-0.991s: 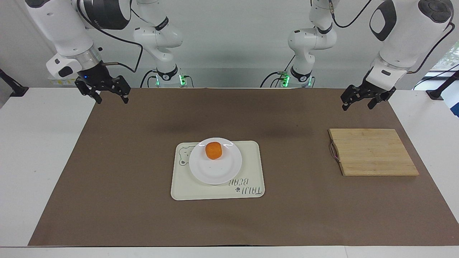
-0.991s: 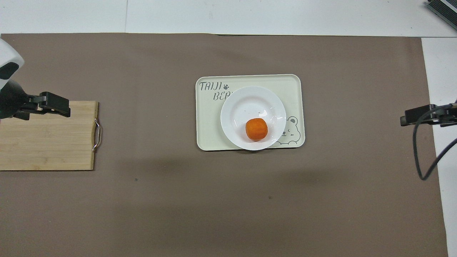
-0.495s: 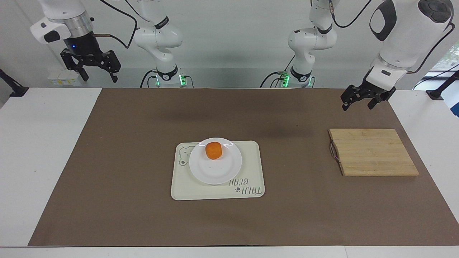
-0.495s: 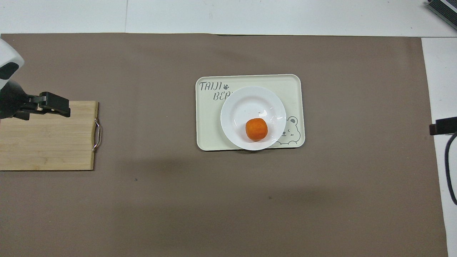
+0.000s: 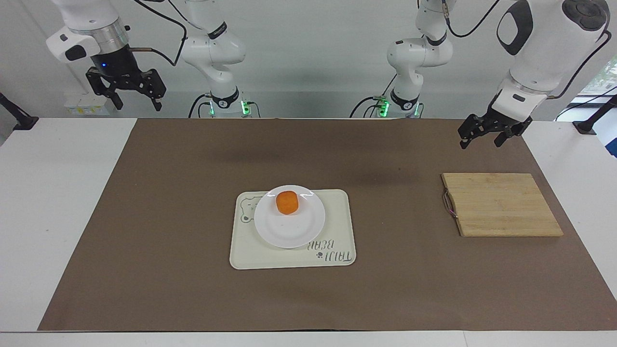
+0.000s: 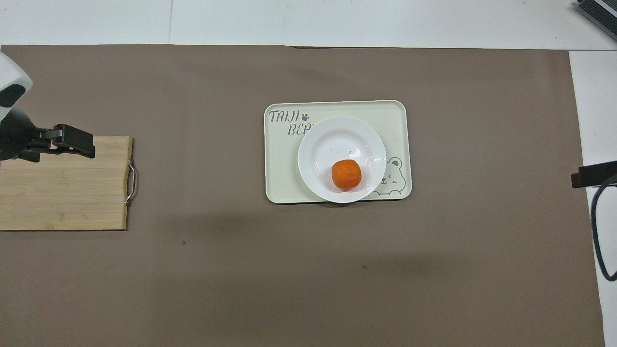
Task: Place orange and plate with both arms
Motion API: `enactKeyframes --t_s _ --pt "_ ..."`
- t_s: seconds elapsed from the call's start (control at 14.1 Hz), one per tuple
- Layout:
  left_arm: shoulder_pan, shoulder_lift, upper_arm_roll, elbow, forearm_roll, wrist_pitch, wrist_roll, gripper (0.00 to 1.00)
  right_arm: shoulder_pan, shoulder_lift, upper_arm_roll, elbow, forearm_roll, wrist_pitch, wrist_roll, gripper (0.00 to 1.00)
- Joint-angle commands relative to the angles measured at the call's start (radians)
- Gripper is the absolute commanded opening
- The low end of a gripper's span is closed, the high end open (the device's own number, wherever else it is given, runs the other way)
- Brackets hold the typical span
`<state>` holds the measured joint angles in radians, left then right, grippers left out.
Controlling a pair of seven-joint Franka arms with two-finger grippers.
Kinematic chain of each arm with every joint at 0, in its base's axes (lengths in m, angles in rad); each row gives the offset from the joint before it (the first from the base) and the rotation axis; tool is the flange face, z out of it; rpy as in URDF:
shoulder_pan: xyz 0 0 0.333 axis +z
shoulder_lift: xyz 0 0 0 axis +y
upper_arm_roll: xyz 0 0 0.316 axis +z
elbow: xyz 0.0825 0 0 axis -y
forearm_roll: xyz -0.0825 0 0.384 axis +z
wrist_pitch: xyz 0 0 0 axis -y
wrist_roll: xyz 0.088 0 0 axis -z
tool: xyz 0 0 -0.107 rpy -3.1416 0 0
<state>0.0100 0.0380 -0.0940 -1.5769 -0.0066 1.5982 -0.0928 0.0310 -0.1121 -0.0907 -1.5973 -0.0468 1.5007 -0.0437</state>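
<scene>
The orange (image 5: 287, 202) (image 6: 346, 174) sits on the white plate (image 5: 289, 230) (image 6: 337, 140), toward the plate's rim on the robots' side. The plate rests on a cream tray (image 5: 340, 226) (image 6: 282, 164) in the middle of the mat. My right gripper (image 5: 138, 105) hangs open and empty, high over the table's edge at the right arm's end. My left gripper (image 5: 480, 143) is open and empty, high over the table near the cutting board's corner. Both grippers are well apart from the plate.
A bamboo cutting board (image 5: 501, 205) (image 6: 62, 188) with a small metal handle lies toward the left arm's end of the table. A brown mat (image 5: 168, 217) covers most of the white table. Two smaller white arms with green lights stand at the robots' edge.
My right gripper has risen a little, from over the mat's corner to over the table's edge. The left arm, orange, plate and tray have not moved.
</scene>
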Motion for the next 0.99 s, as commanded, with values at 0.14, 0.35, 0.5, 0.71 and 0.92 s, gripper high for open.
enactKeyframes --t_s 0.14,0.35,0.5,0.71,0.92 --pt "0.011 -0.003 -0.007 -0.002 0.010 0.009 0.008 1.00 0.001 -0.023 0.012 -0.030 -0.008 0.006 0.004 1.00" --pt "0.011 -0.004 -0.007 -0.002 0.010 0.009 0.008 1.00 0.001 -0.018 0.014 -0.023 -0.013 0.004 0.001 1.00" --pt "0.011 -0.003 -0.007 -0.002 0.010 0.009 0.008 1.00 0.000 -0.012 0.026 -0.018 -0.009 0.006 -0.045 1.00" --pt "0.011 -0.004 -0.007 -0.002 0.011 0.009 0.008 1.00 -0.002 -0.001 0.025 0.003 0.053 -0.008 -0.035 1.00" --pt "0.011 -0.003 -0.007 -0.002 0.010 0.009 0.008 1.00 -0.002 -0.001 0.026 0.002 0.039 -0.013 -0.044 1.00"
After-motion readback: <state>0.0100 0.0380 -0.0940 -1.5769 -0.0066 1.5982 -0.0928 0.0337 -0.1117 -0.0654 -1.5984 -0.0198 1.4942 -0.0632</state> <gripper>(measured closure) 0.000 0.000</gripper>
